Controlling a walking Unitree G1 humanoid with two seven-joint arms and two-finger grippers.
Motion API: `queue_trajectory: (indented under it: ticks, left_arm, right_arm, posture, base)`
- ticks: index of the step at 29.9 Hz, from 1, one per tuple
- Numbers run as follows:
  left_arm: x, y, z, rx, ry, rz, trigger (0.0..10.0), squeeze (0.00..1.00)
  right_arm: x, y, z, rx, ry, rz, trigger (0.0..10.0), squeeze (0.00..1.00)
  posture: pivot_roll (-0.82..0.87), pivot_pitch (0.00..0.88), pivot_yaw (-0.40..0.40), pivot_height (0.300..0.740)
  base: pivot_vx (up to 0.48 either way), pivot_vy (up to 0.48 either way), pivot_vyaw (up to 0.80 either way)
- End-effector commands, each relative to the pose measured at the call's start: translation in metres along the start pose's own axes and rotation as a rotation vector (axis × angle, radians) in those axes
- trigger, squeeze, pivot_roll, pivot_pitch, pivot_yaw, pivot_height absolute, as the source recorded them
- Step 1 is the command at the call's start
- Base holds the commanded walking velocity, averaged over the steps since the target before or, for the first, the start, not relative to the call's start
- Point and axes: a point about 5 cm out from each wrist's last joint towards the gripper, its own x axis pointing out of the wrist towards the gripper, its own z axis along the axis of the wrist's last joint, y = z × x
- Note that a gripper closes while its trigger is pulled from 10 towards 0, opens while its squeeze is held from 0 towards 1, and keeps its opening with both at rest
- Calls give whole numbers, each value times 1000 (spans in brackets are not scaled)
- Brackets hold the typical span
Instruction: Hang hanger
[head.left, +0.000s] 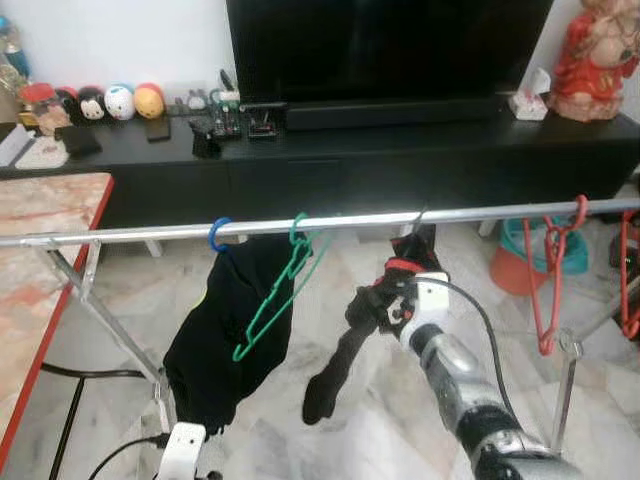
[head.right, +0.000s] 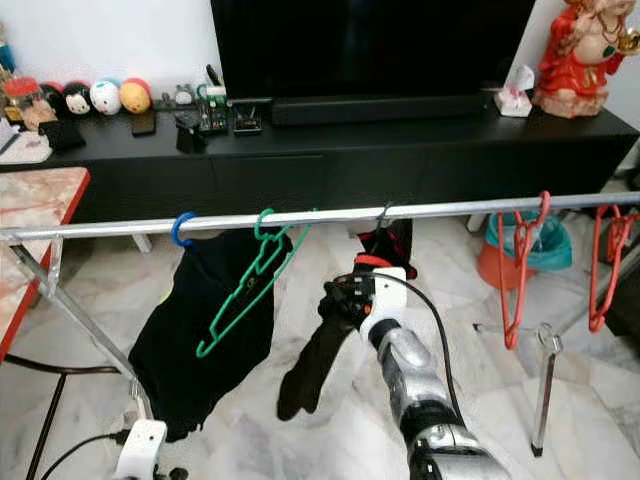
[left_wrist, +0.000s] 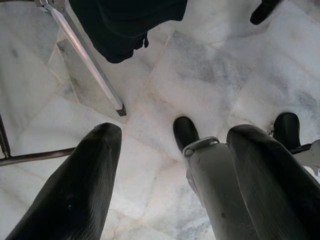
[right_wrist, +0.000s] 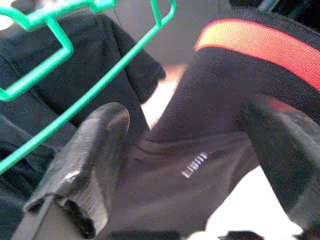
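A silver rail (head.left: 350, 222) crosses the scene at chest height. On it hang a blue hook (head.left: 218, 235) carrying a black garment (head.left: 215, 340), an empty green hanger (head.left: 285, 290), and a thin metal hook (head.left: 418, 218) carrying a black garment with a red band (head.left: 335, 365). My right gripper (head.left: 372, 305) is raised just under the rail. It is open, and its fingers (right_wrist: 95, 165) stand on either side of that banded garment (right_wrist: 200, 150). My left gripper (left_wrist: 175, 132) hangs low and open over the marble floor.
Two red hangers (head.left: 552, 270) (head.left: 630, 280) hang on the rail's right end. The rack's slanted leg (head.left: 100, 310) and a red-edged table (head.left: 50, 230) stand at the left. A black TV stand (head.left: 400, 150) lies behind, with an orange bucket (head.left: 515, 265) under the rail.
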Motion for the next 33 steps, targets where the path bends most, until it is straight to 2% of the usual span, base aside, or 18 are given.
queue_trajectory:
  ticks: [1, 9, 15, 21, 29, 33]
  left_arm:
    - [0, -2, 0, 24, 6, -7, 10000, 0]
    - [0, -2, -4, 24, 12, -9, 10000, 0]
    - [-1, -2, -6, 27, 17, -10, 10000, 0]
    - [-1, -2, -7, 29, 21, -10, 10000, 0]
    - [-1, -1, -7, 33, 24, -11, 10000, 0]
    - [-1, -1, -6, 35, 23, -12, 10000, 0]
  right_arm:
    - [2, 0, -5, -23, 72, -34, 10000, 0]
    - [1, -3, -14, -29, 139, -112, 10000, 0]
    - [3, -1, -6, 43, 55, -74, 10000, 0]
    - [3, -1, -1, 35, 28, -51, 10000, 0]
    - [0, -1, 8, 87, -71, 22, 10000, 0]
    - [1, 1, 7, 79, -61, 37, 10000, 0]
  posture:
    - [-111, 0, -4, 740]
    - [-111, 0, -8, 740]
    - [-113, 0, -9, 740]
    - [-113, 0, -9, 740]
    - [-115, 0, -5, 740]
    - [-117, 0, -5, 740]
  base:
    - [0, 0, 0]
    - [0, 0, 0]
    - [0, 0, 0]
    - [0, 0, 0]
    - [0, 0, 0]
    - [0, 0, 0]
